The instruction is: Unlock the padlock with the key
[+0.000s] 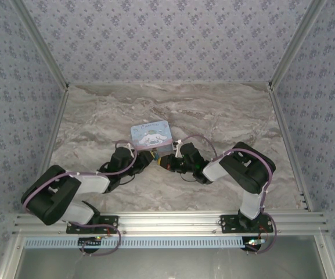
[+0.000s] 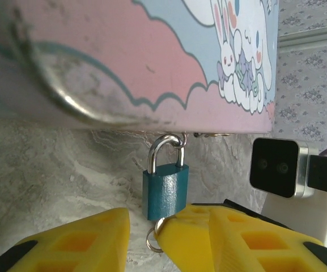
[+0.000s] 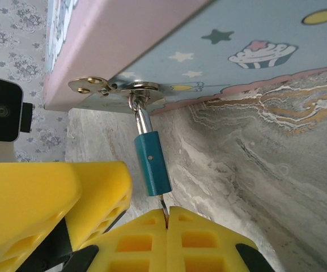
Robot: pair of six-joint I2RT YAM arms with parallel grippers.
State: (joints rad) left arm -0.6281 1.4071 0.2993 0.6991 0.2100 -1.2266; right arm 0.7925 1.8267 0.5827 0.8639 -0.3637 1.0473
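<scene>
The small teal padlock (image 2: 166,192) hangs by its metal shackle from the hasp of the light-blue cartoon tin (image 2: 152,56), at the tin's near side (image 1: 151,136). My right gripper (image 3: 167,211) is shut on the key (image 3: 163,201), whose thin blade runs up into the bottom of the padlock (image 3: 153,170). A key ring (image 2: 151,241) dangles under the lock. My left gripper (image 2: 172,220) is open, its yellow fingers (image 2: 72,243) standing on either side of the lock's lower end, with a gap between the left finger and the lock body. Both grippers meet in front of the tin (image 1: 160,160).
The tin (image 3: 220,51) stands mid-table on the marble-patterned top (image 1: 213,110). The right wrist camera block (image 2: 279,167) sits close to the padlock's right side. One left finger (image 3: 55,198) crowds in beside the lock. Patterned walls enclose the table.
</scene>
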